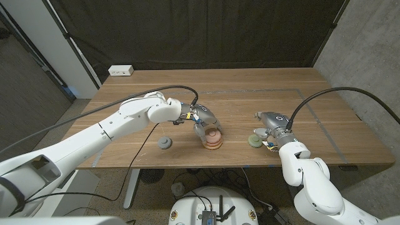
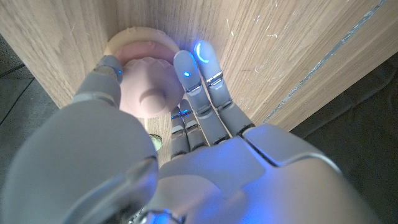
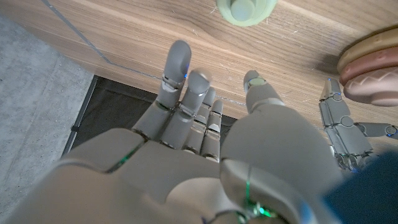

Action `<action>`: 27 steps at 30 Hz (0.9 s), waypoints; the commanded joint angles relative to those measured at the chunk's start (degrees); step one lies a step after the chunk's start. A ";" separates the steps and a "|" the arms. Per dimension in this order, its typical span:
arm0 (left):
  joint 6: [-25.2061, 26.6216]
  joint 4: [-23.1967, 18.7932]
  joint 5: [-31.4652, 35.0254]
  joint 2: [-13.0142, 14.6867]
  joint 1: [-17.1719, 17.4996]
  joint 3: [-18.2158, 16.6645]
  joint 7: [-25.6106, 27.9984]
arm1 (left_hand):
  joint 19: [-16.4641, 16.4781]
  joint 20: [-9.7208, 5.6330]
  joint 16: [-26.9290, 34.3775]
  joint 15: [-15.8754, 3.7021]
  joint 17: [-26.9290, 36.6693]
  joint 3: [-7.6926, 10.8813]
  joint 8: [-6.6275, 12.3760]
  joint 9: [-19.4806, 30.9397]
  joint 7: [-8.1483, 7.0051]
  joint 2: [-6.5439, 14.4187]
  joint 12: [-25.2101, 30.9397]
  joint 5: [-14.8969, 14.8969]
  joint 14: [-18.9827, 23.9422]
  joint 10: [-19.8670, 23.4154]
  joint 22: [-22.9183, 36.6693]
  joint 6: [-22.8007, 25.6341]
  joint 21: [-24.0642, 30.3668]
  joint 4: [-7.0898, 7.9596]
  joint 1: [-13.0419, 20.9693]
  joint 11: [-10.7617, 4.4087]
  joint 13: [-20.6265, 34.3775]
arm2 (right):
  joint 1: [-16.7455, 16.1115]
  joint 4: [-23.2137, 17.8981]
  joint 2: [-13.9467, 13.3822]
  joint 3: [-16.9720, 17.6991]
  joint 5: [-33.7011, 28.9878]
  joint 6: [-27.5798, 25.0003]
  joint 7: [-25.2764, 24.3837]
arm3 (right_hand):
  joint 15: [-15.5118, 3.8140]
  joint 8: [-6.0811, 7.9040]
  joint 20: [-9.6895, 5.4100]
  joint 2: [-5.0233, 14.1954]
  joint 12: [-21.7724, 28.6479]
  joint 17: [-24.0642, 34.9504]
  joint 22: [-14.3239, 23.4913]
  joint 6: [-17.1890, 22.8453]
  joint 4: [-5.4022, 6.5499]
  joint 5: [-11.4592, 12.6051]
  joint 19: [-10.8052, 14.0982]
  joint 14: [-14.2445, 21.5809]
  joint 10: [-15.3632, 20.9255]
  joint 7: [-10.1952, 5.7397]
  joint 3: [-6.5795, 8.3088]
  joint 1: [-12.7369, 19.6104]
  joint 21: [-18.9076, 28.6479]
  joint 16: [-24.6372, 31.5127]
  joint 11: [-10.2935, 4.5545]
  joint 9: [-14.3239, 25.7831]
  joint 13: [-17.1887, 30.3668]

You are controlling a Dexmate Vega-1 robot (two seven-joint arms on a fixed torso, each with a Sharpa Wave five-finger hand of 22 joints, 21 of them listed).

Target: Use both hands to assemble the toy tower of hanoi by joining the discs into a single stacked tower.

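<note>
A stack of tan and pink discs [image 1: 212, 141] stands at the table's front middle. My left hand [image 1: 203, 119] is on the stack's top. In the left wrist view its thumb and fingers [image 2: 193, 68] are opening around a pink disc with a centre knob [image 2: 146, 90], which sits over a wider tan disc [image 2: 134, 37]. A pale green disc [image 1: 254, 140] lies to the right of the stack. My right hand [image 1: 272, 125] hovers just behind it, holding nothing. In the right wrist view this hand [image 3: 205, 124] has its fingers apart, with the green disc [image 3: 245, 9] just past the fingertips.
A grey disc [image 1: 164, 144] lies alone left of the stack, near the front edge. A white power strip [image 1: 121, 70] sits at the table's [image 1: 262, 87] far left corner. Cables run along both arms. In the right wrist view the stack [image 3: 373, 68] shows beside my left hand's fingers [image 3: 345, 124].
</note>
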 commanded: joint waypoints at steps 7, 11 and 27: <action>1.63 -1.21 -1.51 0.77 -0.19 -0.75 -2.97 | -0.19 -7.20 -0.01 -4.69 0.22 -0.59 0.40 -0.06 0.76 -0.28 0.60 -0.65 -0.79 -0.69 0.13 -1.10 -0.52 0.26 -1.44 0.56 -0.04 | 0.56 -0.15 -0.81 -0.33 0.87 -0.32 -0.64 | -1.46 -0.05 -5.28 -0.27 -0.28 0.10 0.19 0.13 0.12 0.52 -0.30 -0.19 0.52 0.02 0.37 0.20 0.32 0.25 0.05 0.26 0.25; 2.94 -2.23 -1.55 1.69 0.79 -1.82 -2.38 | -0.06 -7.24 -0.02 -4.69 0.16 -0.73 0.61 -0.10 0.73 -0.27 0.89 -0.79 -0.96 -0.28 0.13 -0.88 -0.65 0.31 -1.75 0.57 -0.10 | 0.72 -0.24 -0.97 -0.40 0.96 -0.45 -0.57 | -1.46 -0.07 -5.29 -0.29 -0.29 0.11 0.19 0.09 0.10 0.54 -0.29 -0.20 0.52 0.11 0.38 0.20 0.33 0.25 0.05 0.27 0.24; 9.94 -6.87 -3.89 7.09 7.70 -8.52 3.10 | 2.29 -7.43 1.22 -4.74 0.30 -0.55 2.02 -0.31 0.69 0.82 2.22 -1.07 1.27 3.42 0.25 2.77 -0.31 -0.07 -1.60 -0.17 -0.52 | 1.52 0.11 -1.32 0.27 4.91 1.60 -2.36 | -1.45 -0.29 -5.24 -0.40 -0.45 -0.22 0.16 -0.43 0.23 0.57 -0.60 -0.60 0.01 0.32 0.29 -0.20 0.22 -0.14 0.27 0.28 0.25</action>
